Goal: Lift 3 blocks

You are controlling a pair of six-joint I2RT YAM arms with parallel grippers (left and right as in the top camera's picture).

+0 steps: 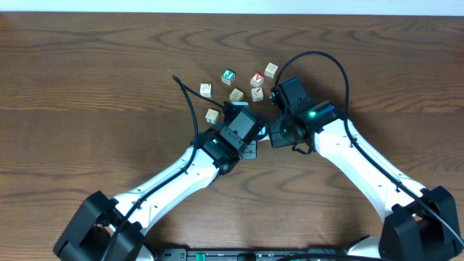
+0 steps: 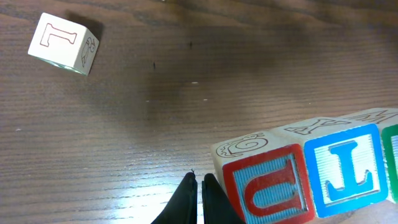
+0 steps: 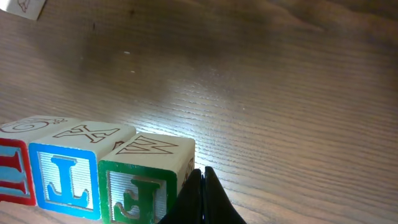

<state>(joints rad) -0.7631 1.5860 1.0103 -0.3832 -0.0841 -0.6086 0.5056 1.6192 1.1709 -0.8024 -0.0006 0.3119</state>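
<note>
Three blocks stand side by side in one row: a red-faced one (image 2: 267, 190), a blue-faced one (image 2: 345, 171) and a green-faced one (image 3: 140, 190). My left gripper (image 2: 200, 182) is shut, and its outer finger lies against the free side of the red block. At the other end my right gripper (image 3: 202, 175) is also shut, its finger against the free side of the green block. The row sits pinched between the two. It is held up off the table. From overhead, both grippers (image 1: 255, 136) (image 1: 275, 135) meet at mid-table and hide the row.
Loose cubes lie just beyond the grippers: a green-faced one (image 1: 228, 75), a red-faced V cube (image 1: 257, 79) and several pale ones (image 1: 236, 95), (image 1: 212, 115). One pale cube (image 2: 62, 43) lies far left in the left wrist view. The brown wooden table (image 1: 87, 87) spreads all round.
</note>
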